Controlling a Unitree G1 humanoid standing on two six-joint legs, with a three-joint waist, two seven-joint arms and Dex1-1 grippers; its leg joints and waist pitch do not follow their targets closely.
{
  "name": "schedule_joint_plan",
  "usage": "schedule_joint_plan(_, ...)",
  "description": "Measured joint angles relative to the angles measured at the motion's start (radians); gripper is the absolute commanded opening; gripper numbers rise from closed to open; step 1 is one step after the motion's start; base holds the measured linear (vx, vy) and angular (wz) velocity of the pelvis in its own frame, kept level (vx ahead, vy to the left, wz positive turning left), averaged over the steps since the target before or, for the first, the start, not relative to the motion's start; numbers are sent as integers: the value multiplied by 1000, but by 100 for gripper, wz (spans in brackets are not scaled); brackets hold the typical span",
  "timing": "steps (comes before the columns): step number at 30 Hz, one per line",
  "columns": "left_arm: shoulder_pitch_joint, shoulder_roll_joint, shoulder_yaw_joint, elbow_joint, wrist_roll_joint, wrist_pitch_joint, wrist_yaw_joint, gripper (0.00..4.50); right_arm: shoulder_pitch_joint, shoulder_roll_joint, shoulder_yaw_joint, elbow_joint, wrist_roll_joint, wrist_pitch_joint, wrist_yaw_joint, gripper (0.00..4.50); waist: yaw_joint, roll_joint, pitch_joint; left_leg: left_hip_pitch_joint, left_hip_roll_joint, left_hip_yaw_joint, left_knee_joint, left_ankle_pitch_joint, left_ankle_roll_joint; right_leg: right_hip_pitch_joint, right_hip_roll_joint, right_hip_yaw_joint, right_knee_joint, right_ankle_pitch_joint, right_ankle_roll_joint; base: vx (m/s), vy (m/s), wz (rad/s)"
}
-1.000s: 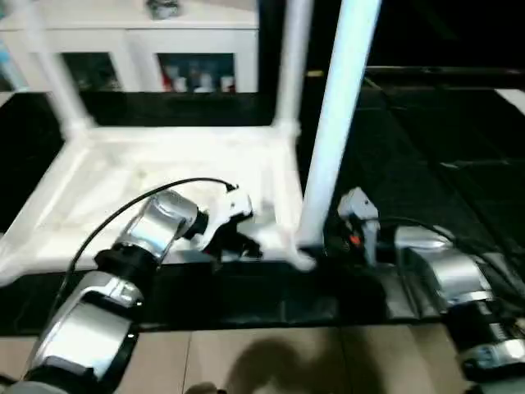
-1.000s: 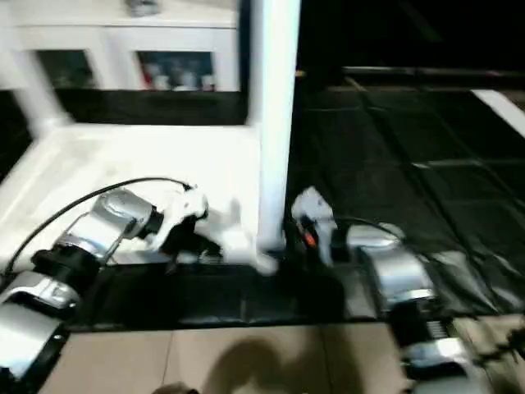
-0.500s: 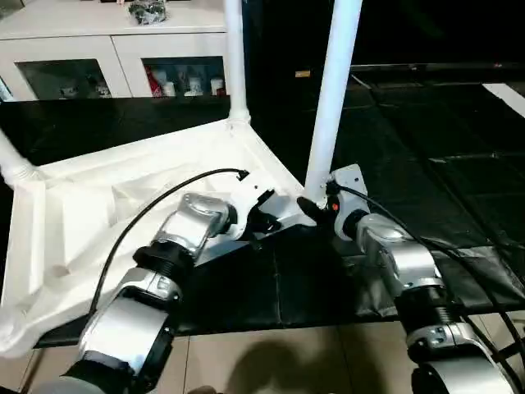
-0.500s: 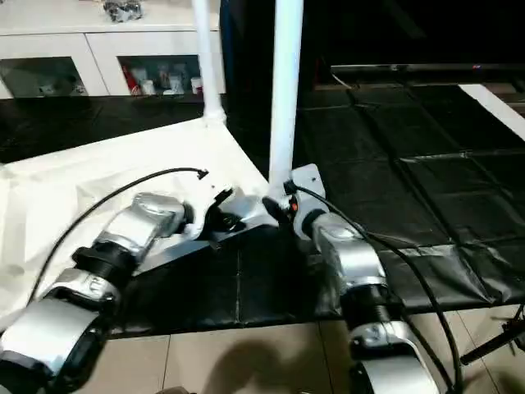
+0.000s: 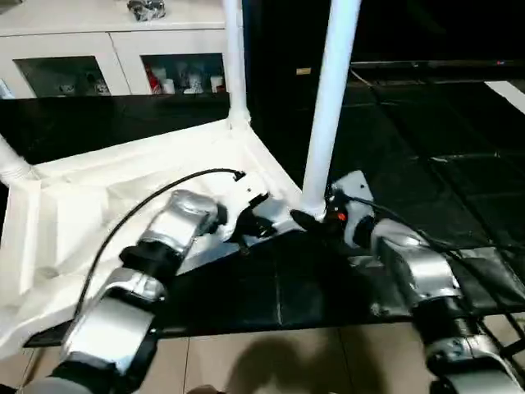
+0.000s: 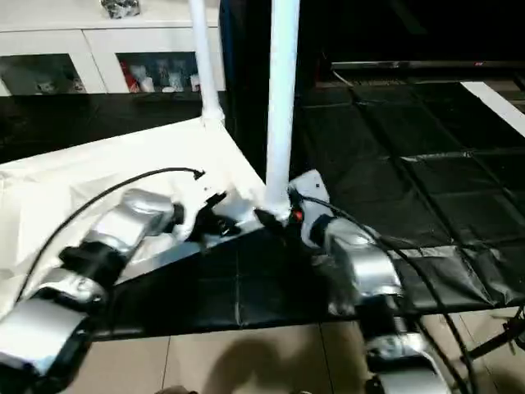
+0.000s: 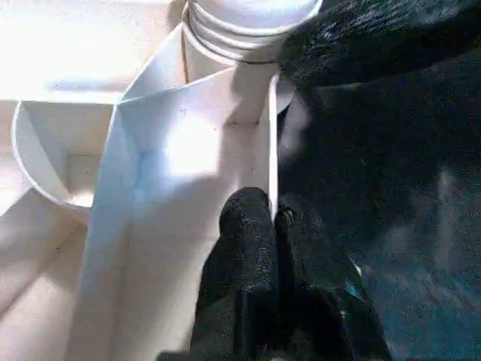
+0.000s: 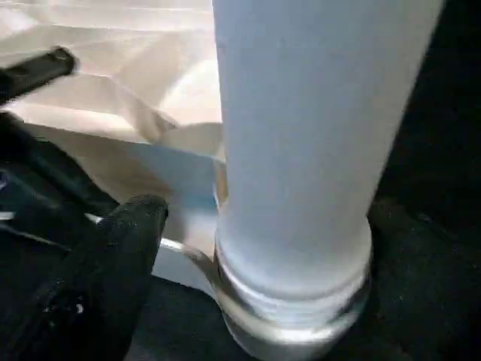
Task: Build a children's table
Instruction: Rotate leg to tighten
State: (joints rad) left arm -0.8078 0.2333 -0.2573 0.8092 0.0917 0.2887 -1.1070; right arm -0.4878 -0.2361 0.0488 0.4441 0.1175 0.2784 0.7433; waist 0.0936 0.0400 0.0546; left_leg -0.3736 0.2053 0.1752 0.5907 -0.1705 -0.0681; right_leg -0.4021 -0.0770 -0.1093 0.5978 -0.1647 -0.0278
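The children's table lies upside down on a black mat, its white ribbed tabletop (image 5: 98, 205) facing up. A long white leg (image 5: 328, 107) stands in the near right corner socket. A second leg (image 5: 233, 57) rises at the far corner and a third (image 5: 11, 167) at the left. My left gripper (image 5: 251, 225) is shut on the tabletop's thin rim (image 7: 272, 150) just beside that near socket, a fingertip (image 7: 246, 226) on each side. My right gripper (image 5: 310, 220) stands open around the near leg's base (image 8: 293, 301); one black finger (image 8: 124, 256) is clear of it.
A white glass-door cabinet (image 5: 123, 49) stands behind the tabletop. The black mat (image 5: 426, 148) stretches away to the right. Beige floor (image 5: 271, 361) runs along the near edge. A black cable (image 5: 164, 185) arcs over my left forearm.
The right gripper's fingers have spread away from the near leg's base. The left gripper keeps its pinch on the rim. The camera has barely moved.
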Motion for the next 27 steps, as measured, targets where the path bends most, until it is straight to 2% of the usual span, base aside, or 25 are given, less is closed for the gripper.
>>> schedule_joint_plan(3,12,40,-28,0,0,-70,-94,0,12,-66,28,-22,26,-10,142,447,14,0,0,0,0,0,1,0,0,1,0,0,0,0,0,0,0,0)
schedule_joint_plan(8,13,85,-65,-4,0,-131,-232,0,26,-150,85,-78,53,-18,335,447,34,0,0,-1,0,0,2,0,0,2,0,0,-1,0,0,0,0,0)
schedule_joint_plan(12,13,106,-93,-6,0,-180,-301,0,28,-208,105,-92,80,-18,460,447,49,0,0,-1,0,0,2,0,1,2,0,0,-1,0,0,0,0,0)
schedule_joint_plan(18,13,140,-126,-9,4,-242,-387,0,27,-241,120,-106,106,-17,574,447,53,0,0,-1,1,0,3,0,1,2,0,0,0,0,0,0,0,0)
schedule_joint_plan(19,14,146,-132,-11,4,-249,-396,0,27,-245,121,-107,109,-17,586,421,53,0,0,-1,1,0,3,0,1,2,0,0,0,0,0,0,0,0)
schedule_joint_plan(23,21,150,-136,-25,9,-263,-416,0,25,-248,130,-107,124,-17,620,409,54,0,0,-1,1,0,3,0,1,2,0,0,0,0,0,0,0,0)
schedule_joint_plan(24,23,150,-136,-29,10,-266,-416,0,24,-248,133,-107,126,-16,627,376,53,0,0,-1,1,0,3,0,0,2,0,0,0,0,0,0,0,0)
schedule_joint_plan(27,24,148,-137,-29,11,-271,-416,0,23,-247,140,-107,128,-14,646,369,54,-1,0,-1,1,0,3,0,1,2,0,0,0,0,0,0,0,0)
